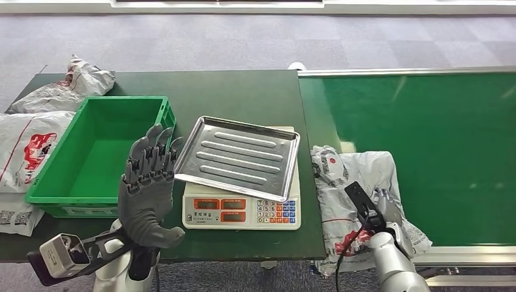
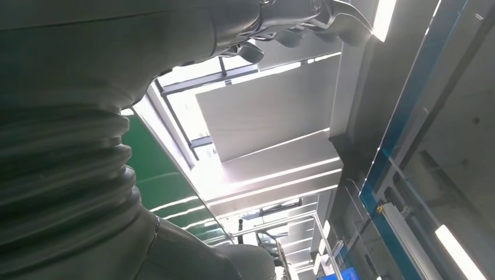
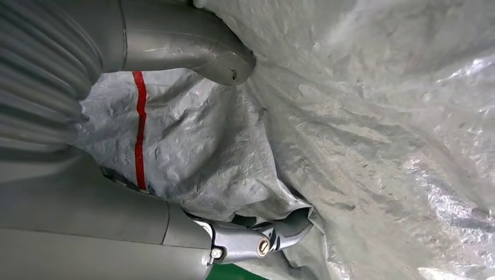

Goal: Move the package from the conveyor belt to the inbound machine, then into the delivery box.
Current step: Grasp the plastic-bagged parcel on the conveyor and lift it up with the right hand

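The package [image 1: 359, 176], a crumpled grey plastic mailer with red print, lies at the near left end of the green conveyor belt [image 1: 438, 140] and hangs over its front edge. My right hand [image 1: 387, 236] is at the package's near side. Up close, the thumb [image 3: 192, 44] presses on the grey plastic [image 3: 362, 134] and a finger [image 3: 257, 239] digs into a fold, gripping it. My left hand [image 1: 147, 188] is raised in front of the green box [image 1: 97, 152], fingers straight and apart, holding nothing. The scale [image 1: 243, 212] carries a steel tray [image 1: 240, 155].
The scale sits on the dark green table [image 1: 243, 91] between the box and the belt. Two more mailers lie left of the box, one at the far corner [image 1: 73, 85] and one beside it [image 1: 30, 146]. Grey carpet lies beyond.
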You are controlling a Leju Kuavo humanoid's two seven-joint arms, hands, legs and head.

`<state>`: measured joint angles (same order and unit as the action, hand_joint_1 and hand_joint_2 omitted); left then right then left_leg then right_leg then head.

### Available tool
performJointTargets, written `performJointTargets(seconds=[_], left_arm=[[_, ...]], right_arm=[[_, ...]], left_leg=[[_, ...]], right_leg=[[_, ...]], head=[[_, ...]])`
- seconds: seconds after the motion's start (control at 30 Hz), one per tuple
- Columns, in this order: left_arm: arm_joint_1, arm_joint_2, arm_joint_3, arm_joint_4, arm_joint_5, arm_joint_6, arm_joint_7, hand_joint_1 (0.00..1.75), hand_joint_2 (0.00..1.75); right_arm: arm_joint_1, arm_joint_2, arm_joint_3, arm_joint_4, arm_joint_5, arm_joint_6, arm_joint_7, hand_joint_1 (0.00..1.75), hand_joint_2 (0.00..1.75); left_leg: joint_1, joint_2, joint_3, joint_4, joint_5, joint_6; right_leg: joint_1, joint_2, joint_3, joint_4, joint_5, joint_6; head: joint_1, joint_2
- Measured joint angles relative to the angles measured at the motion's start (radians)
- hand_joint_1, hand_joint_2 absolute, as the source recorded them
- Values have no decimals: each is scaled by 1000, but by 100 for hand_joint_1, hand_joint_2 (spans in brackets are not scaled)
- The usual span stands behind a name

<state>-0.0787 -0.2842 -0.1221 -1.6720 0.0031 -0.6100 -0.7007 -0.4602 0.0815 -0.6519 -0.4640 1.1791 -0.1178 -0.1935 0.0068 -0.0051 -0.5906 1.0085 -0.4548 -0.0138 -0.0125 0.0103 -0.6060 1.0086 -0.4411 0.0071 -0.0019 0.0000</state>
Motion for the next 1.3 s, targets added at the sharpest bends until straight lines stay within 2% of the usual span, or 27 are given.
performJointTargets(seconds=[0.07, 0.73, 0.83, 0.9, 1.0, 1.07, 1.2, 1.3], left_arm=[[0, 0, 0, 2, 0, 0, 0, 0, 175], [0, 0, 1, 9, -1, -2, -1, 0, 175], [0, 0, 3, 9, -3, -2, -1, 0, 175], [1, 0, 8, 6, -7, -1, -1, 0, 175], [4, 0, 19, -4, -12, 3, -1, 0, 175], [7, 0, 24, -12, -13, 4, -1, 0, 175], [11, 0, 27, -22, -19, 5, -2, 0, 175], [11, -1, 27, -25, -21, 6, -2, 0, 175]], right_arm=[[-4, -2, 0, 7, -4, 3, -3, 175, 175], [-33, -9, 0, 17, -27, -39, -16, 175, 175], [-33, -8, 1, 18, -41, -62, -46, 175, 175], [-24, -2, 6, 0, -74, -56, -111, 175, 175], [33, 31, 38, -134, -186, -3, -265, 175, 175], [98, 69, 85, -308, -273, 17, -315, 175, 175], [216, 142, 195, -695, -396, -8, -304, 175, 175], [269, 173, 247, -893, -439, -43, -303, 175, 175]], left_leg=[[0, 0, 1, 0, 0, 0], [0, -1, 3, 1, 0, 1], [0, -1, 2, 1, 0, 1], [0, -1, 2, 1, 0, 1], [0, -2, 1, 1, 0, 1], [0, -2, 0, 1, 0, 1], [0, -2, -2, 0, 0, 0], [0, -2, -3, 0, -1, 0]], right_leg=[[0, 0, 2, 0, 0, 0], [0, -1, 5, 0, 0, 1], [0, -2, 5, 0, 0, 1], [0, -2, 4, 0, 0, 1], [0, -2, 3, 0, 0, 1], [0, -2, 2, 0, -1, 1], [1, -3, -1, 0, -3, 0], [0, -3, -1, 0, -4, 1]], head=[[0, 0], [0, 0], [0, 0], [0, 0], [0, 0], [0, 0], [0, 0], [0, 0]])
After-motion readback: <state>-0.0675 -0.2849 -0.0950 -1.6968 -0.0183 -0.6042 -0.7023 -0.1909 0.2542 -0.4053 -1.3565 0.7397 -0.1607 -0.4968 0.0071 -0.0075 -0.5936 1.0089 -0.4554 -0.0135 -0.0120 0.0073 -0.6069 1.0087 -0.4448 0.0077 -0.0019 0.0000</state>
